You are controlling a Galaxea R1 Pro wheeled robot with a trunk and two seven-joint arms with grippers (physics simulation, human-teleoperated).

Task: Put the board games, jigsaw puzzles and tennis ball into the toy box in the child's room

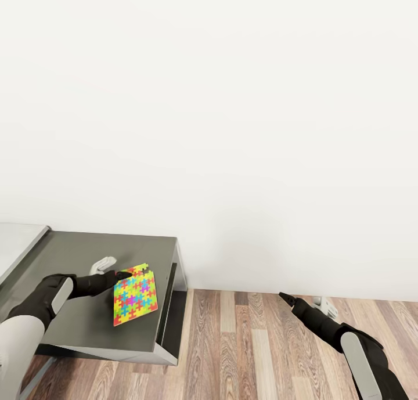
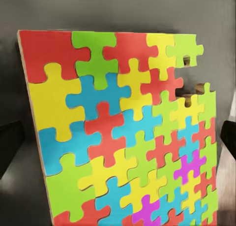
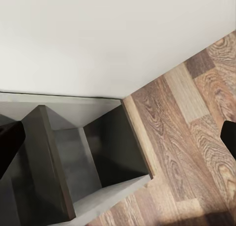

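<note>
At the far left of the head view, a strip of the pale grey-white bench [image 1: 17, 243] adjoins the lower dark grey top [image 1: 87, 255]. We see neither the toy box nor any other toy here, so we judge the jigsaw puzzle to be in transit toward the box.

Our left tool [image 1: 119, 277] reaches over the dark top and meets the jigsaw puzzle [image 1: 135, 295] at its near upper edge. The sheet hangs tilted, its far corner dropped toward the bench front. We read this as a hold between wide-apart fingers, carried clear of the surface. The left wrist view places the puzzle [image 2: 123, 132] between the two dark finger shapes at the frame sides. The exact contact is hidden, so the hold is a judgement.

The puzzle is a thin, stiff, roughly square sheet with a pale edge core. Its interlocking pieces are matt yellow, red, blue, green and pink. One corner shows a gap between pieces.

Our right tool [image 1: 285, 297] hovers over the wood-plank floor [image 1: 249, 353], carrying nothing. In the right wrist view its fingers stand wide apart.
</note>
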